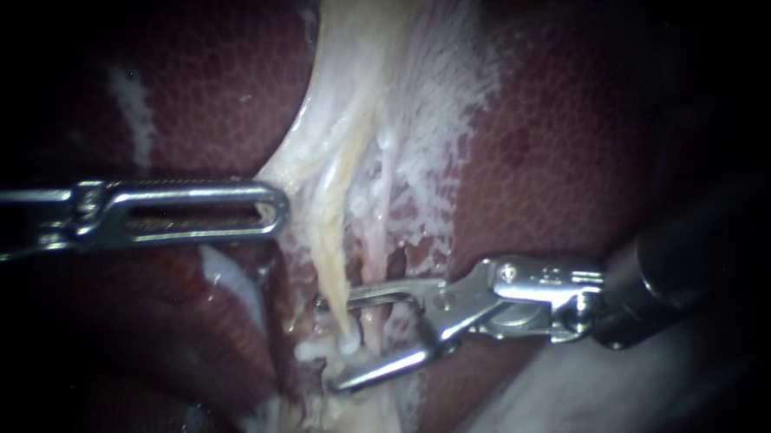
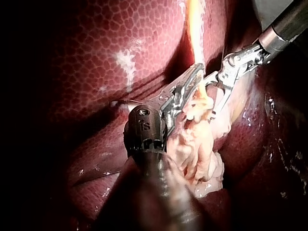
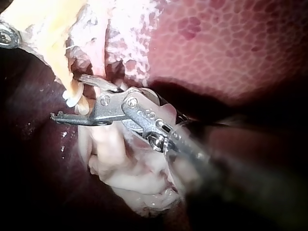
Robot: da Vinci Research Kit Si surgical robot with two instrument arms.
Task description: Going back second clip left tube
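A pale yellow tube (image 1: 336,249) runs down the white membrane between the liver lobes. Its low end is a whitish lump; I cannot make out a clip there. My right instrument (image 1: 328,344) comes in from the right with its jaws open, one on each side of that low end, not closed on it. The right wrist view shows the same gap (image 3: 67,96). My left instrument (image 1: 277,212) reaches in from the left, its slotted jaws shut on the membrane's edge beside the tube; in the left wrist view (image 2: 198,72) they pinch the yellow strand (image 2: 195,29).
Dark red liver (image 1: 561,163) lies on both sides of the membrane. Soft pale folded tissue (image 2: 202,154) bulges under both instruments, also seen under the right jaws (image 3: 125,168). The two tips stand close together around the tube.
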